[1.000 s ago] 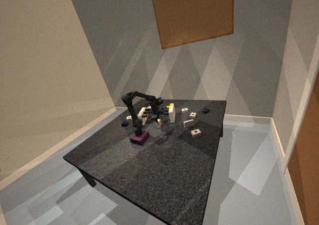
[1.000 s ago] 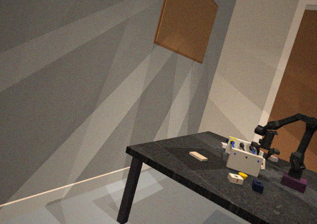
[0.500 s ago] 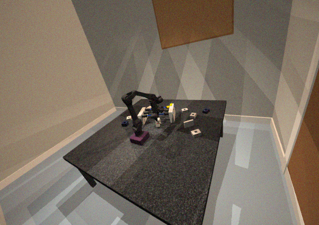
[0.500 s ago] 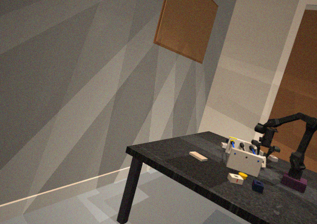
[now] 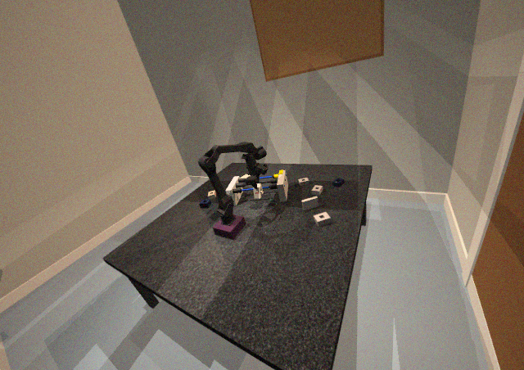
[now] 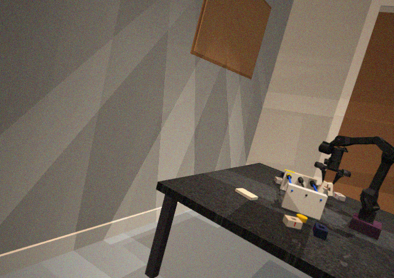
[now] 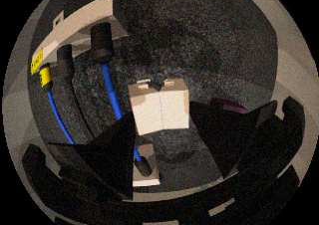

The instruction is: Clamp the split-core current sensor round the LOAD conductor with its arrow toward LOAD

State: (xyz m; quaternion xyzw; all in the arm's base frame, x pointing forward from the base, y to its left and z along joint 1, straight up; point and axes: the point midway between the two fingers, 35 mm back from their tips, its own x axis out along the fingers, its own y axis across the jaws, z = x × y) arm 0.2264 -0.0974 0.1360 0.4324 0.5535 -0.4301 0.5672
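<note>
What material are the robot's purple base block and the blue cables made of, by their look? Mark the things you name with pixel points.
The purple base block (image 5: 223, 232) (image 6: 365, 227): painted wood or plastic, perhaps; its faces are flat and matte. The blue cables (image 7: 112, 97): probably smooth plastic insulation, suggested by their even colour.
</note>
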